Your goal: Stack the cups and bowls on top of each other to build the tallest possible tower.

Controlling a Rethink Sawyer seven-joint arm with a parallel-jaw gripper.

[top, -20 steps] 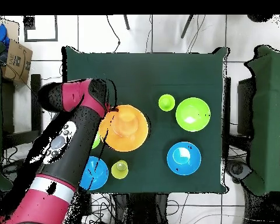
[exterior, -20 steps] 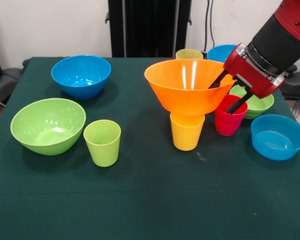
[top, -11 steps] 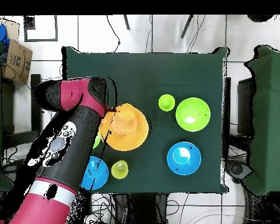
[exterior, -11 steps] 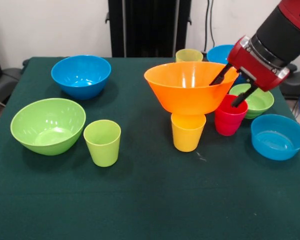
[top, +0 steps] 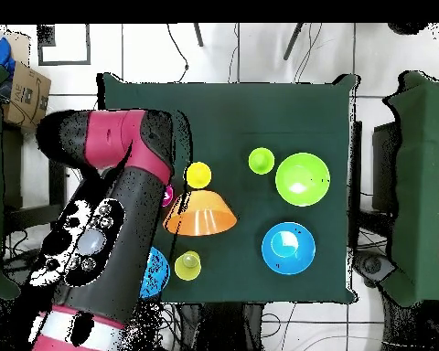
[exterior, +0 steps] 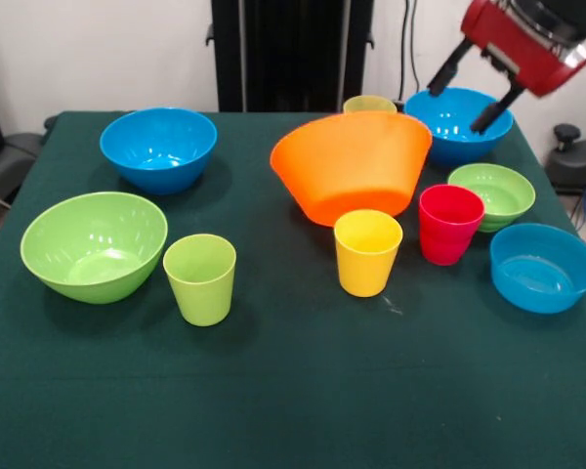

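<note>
2 black fingers (exterior: 451,66) spread apart, the empty gripper (exterior: 475,86) hangs high near the red cup. Orange bowl (exterior: 349,166) lies tipped on the table (exterior: 293,391) behind the yellow cup (exterior: 367,251).

Table with dark green cloth cover (exterior: 303,401). On it:
- large lime green plastic bowl (exterior: 94,245)
- lime green tumbler (exterior: 200,278)
- medium blue bowl (exterior: 158,148)
- large orange bowl (exterior: 350,165), tipped on its side
- bright yellow tumbler (exterior: 367,252)
- red tumbler (exterior: 450,224)
- small green bowl (exterior: 493,194)
- shallow blue bowl (exterior: 543,267)
- second medium blue bowl (exterior: 459,124)
- pale yellow tumbler (exterior: 369,104)
</note>
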